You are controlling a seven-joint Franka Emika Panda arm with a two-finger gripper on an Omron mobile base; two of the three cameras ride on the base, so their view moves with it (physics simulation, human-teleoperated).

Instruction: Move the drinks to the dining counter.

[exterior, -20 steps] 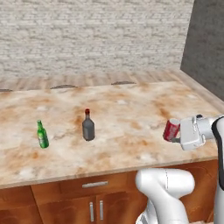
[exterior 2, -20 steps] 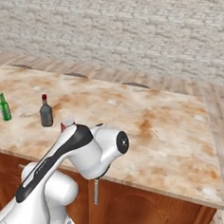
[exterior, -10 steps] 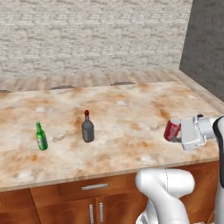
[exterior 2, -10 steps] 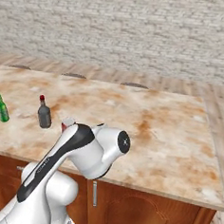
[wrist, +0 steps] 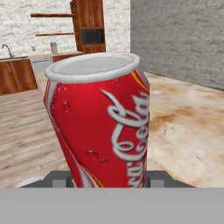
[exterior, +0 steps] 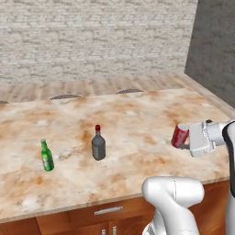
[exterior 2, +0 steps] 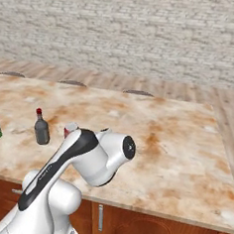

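1. The worktop [exterior: 137, 114] is a wide beige slab with rust-orange marbling. It sits over brown wood cabinets [exterior: 55, 220] with silver bar handles.
2. The end effector [exterior: 183, 140] is at the right side of the left base view, above the worktop near its front right corner. It is clenched on the red can [exterior: 180, 136].
3. The red can has a silver top. Its long axis is tilted off vertical: in the left base view the top leans up and to the right. In the hand view the can [wrist: 103, 122] leans to the left, with the silver top uppermost.
4. The dark-grey bottle [exterior: 98, 144] with a red cap stands upright on the worktop, well left of the can. Its long axis is vertical, cap up.
5. The slim green bottle [exterior: 46, 157] stands upright on the worktop, left of the dark-grey bottle and apart from it. Its neck points up.
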